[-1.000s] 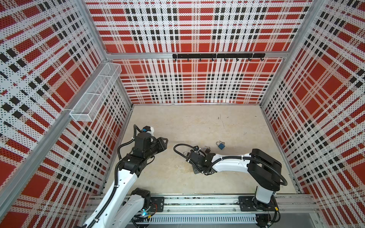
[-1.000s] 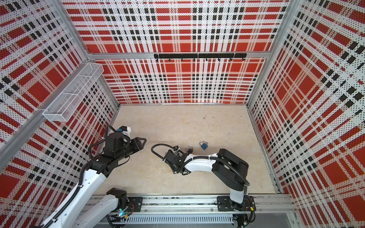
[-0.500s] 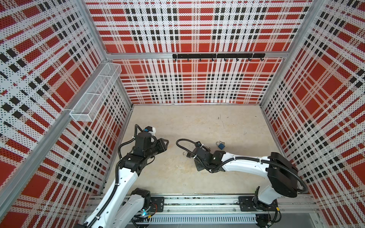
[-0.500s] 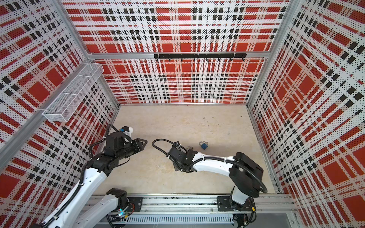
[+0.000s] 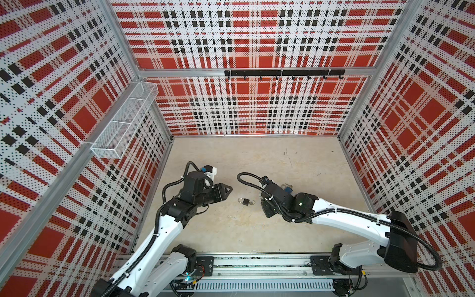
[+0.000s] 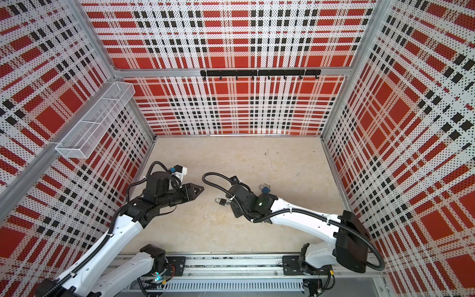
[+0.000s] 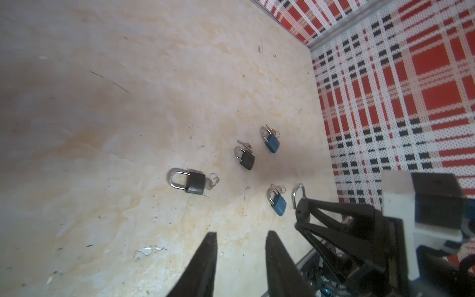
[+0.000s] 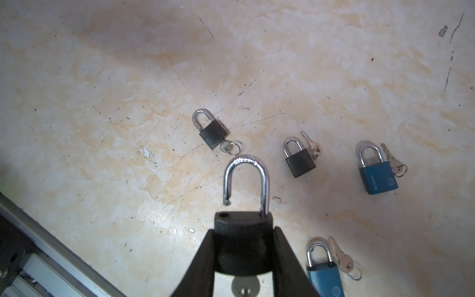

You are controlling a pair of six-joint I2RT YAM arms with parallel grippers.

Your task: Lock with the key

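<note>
Above the table, a padlock with raised shackle is pinched by the right gripper, the left gripper spread empty; pressing the shackle shut and turning the key seem called for next.

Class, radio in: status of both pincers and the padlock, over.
Left pincer open, empty. Right pincer shut on black padlock, shackle open. Four other padlocks on table, none in the way.

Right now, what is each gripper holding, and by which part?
The right gripper clamps the open black padlock by its body. The left gripper holds nothing.
</note>
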